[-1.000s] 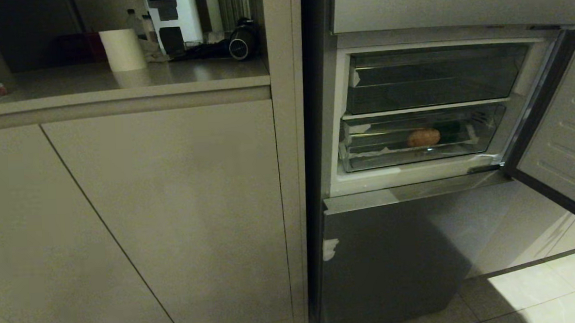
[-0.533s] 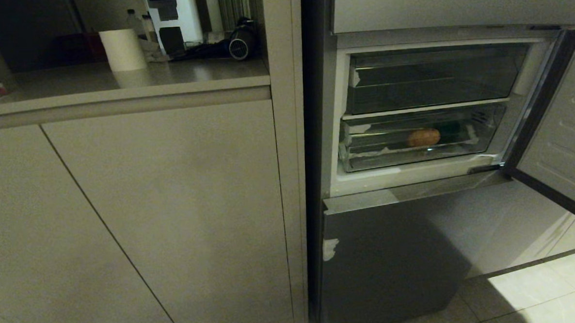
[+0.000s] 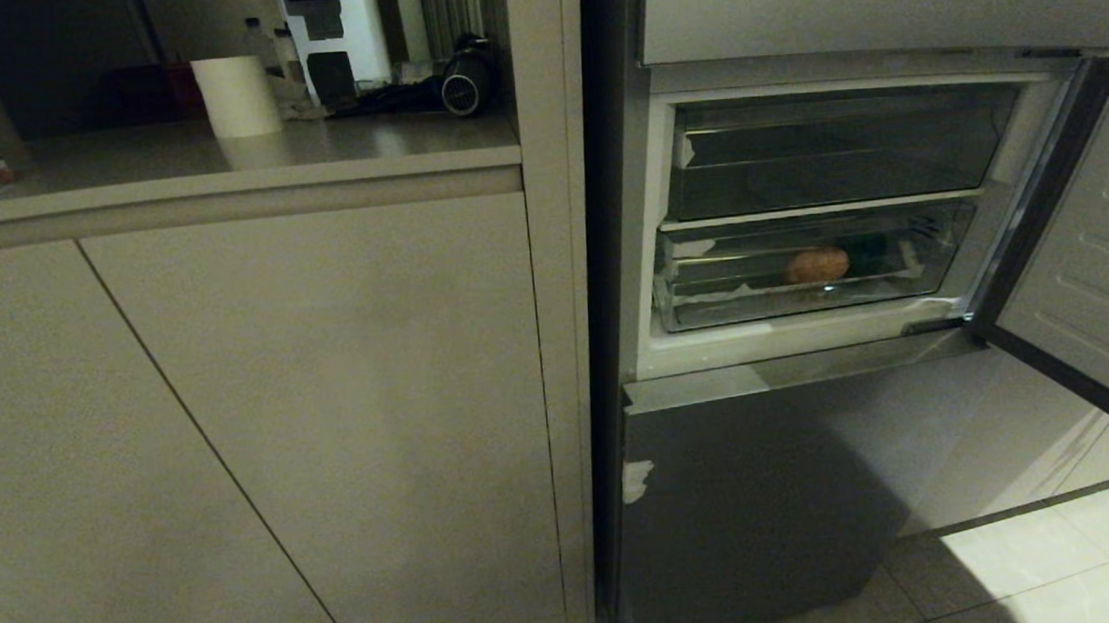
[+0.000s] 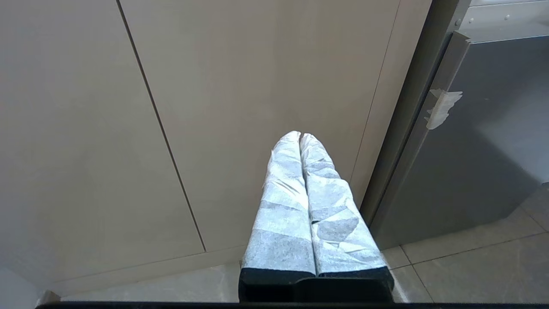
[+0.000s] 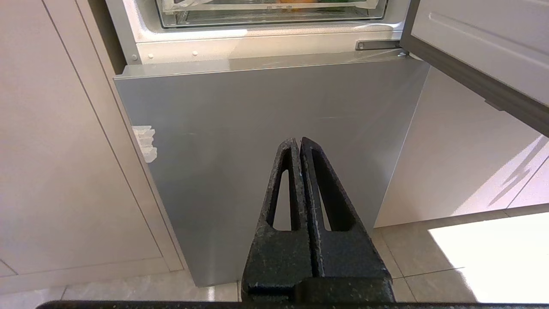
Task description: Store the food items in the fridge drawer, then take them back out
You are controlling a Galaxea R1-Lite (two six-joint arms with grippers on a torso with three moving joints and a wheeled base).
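Observation:
The fridge drawer (image 3: 704,314) is the lower clear bin in the open fridge, pushed in, with white sticker scraps on its front. Inside it lie the food items: an orange-brown piece (image 3: 816,264) and, just to its right, a dark-green lump (image 3: 865,246). The right wrist view catches the drawer's front lip (image 5: 274,16) at its top edge. My left gripper (image 4: 300,135), wrapped in pale tape, is shut and empty in front of a beige cabinet door. My right gripper (image 5: 298,140), black, is shut and empty, low before the grey lower fridge door (image 5: 266,141). Neither arm shows in the head view.
Another clear bin (image 3: 838,154) sits above the drawer. The fridge door (image 3: 1090,260) stands open on the right. Beige cabinets (image 3: 315,406) fill the left, with a counter (image 3: 230,157) bearing a white roll (image 3: 236,96) and clutter. Tiled floor (image 3: 1043,562) lies below.

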